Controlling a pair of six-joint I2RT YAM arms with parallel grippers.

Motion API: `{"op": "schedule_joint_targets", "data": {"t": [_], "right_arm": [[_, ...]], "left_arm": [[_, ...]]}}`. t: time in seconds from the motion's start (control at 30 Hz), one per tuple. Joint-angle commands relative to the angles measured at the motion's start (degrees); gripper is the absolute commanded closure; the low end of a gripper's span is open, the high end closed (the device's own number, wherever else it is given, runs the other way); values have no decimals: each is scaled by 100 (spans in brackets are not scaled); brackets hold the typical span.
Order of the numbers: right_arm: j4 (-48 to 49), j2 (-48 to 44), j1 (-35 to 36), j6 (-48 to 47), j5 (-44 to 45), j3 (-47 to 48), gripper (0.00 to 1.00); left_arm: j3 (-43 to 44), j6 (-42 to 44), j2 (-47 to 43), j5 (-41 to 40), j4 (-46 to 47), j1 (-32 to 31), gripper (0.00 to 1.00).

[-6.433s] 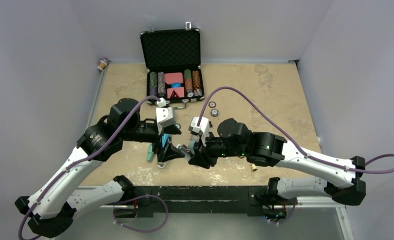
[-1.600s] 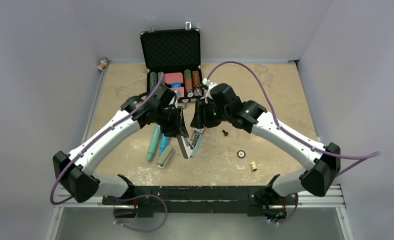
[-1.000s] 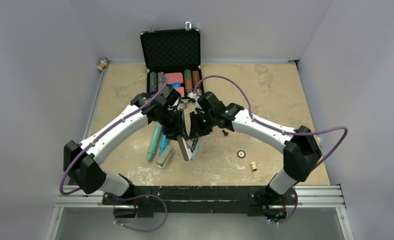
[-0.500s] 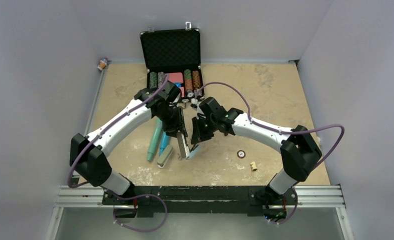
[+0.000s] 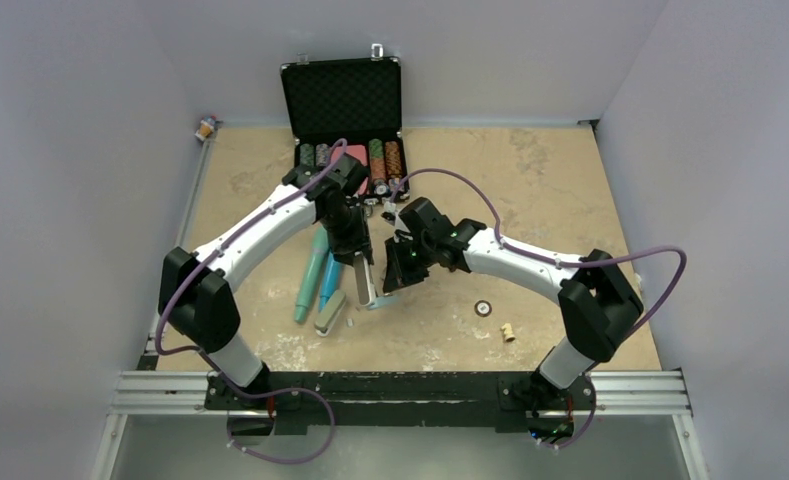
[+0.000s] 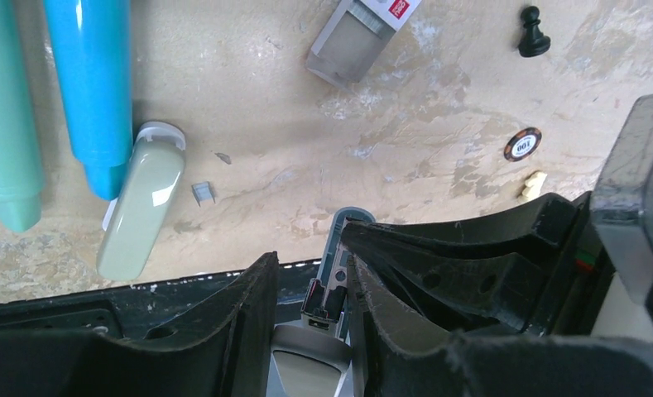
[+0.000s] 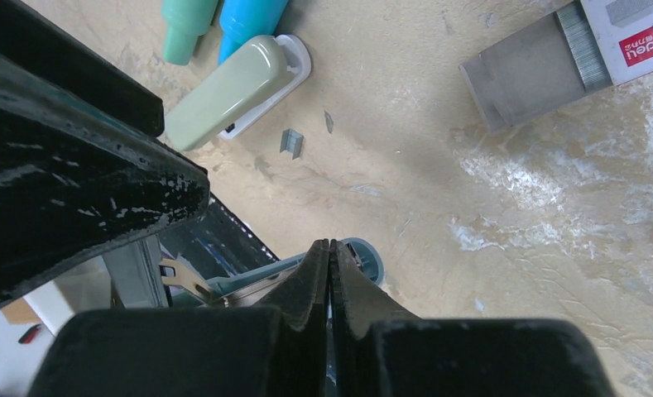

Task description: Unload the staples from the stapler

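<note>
My left gripper [image 6: 310, 285] is shut on the blue-grey stapler [image 6: 333, 291], which hangs hinged open over the table's middle [image 5: 366, 285]. Its blue base [image 7: 364, 256] points down at the table. My right gripper [image 7: 329, 246] is shut, its fingers pressed together with nothing visible between them, right against the stapler's base and metal rail. In the top view the right gripper [image 5: 395, 274] stands just right of the left gripper [image 5: 360, 262]. The staples [image 6: 203, 193], a tiny grey strip, lie loose on the table beside a pale green object [image 7: 290, 142].
Teal [image 5: 308, 285] and blue [image 5: 327, 287] markers and a pale green oblong object [image 5: 330, 313] lie to the left. A staple box [image 7: 554, 58], a black pawn [image 6: 534, 31], a poker chip [image 5: 483, 308] and a cream bit [image 5: 508, 331] lie right. The open chip case [image 5: 348, 120] stands behind.
The right gripper's jaws have closed fully beside the stapler. The left arm has drawn the stapler slightly farther back, its wrist shifting back toward the case.
</note>
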Motion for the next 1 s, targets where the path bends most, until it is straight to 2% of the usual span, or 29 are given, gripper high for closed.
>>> {"op": "schedule_joint_targets", "data": {"t": [0.0, 0.1, 0.27, 0.37, 0.43, 0.5, 0.6, 0.63, 0.77, 0.87, 0.97], "right_arm": [[-17, -24, 1, -136, -218, -8, 96], [55, -121, -5, -225, -447, 25, 95], [41, -147, -1, -301, -561, 46, 99], [7, -90, -1, -348, -566, 35, 96], [-136, -120, -10, -398, -314, 116, 76], [-433, -205, -118, -511, 170, 319, 40], [-722, -498, -707, -632, 318, 661, 6], [-761, -591, -937, -640, 228, 785, 2], [-915, -904, -1763, -575, -151, 1337, 1], [-683, -1211, -2021, -318, -739, 1364, 2], [-2, -1613, -2064, 104, -1564, 1030, 1]], "left_arm": [[453, -21, 62, -132, -32, 104, 100], [408, -63, -54, -204, -40, 107, 100], [435, -55, -212, -423, -92, 180, 100], [544, 8, -191, -435, -133, 199, 100], [724, 67, -213, -481, -265, 201, 100], [771, 78, -413, -609, -313, 194, 100], [691, 124, -822, -740, -335, 197, 100], [690, 161, -911, -731, -372, 197, 100], [615, 342, -1249, -625, -371, 198, 100], [498, 443, -1525, -614, -195, 197, 100], [367, 466, -1774, -372, 171, 206, 100]]}}
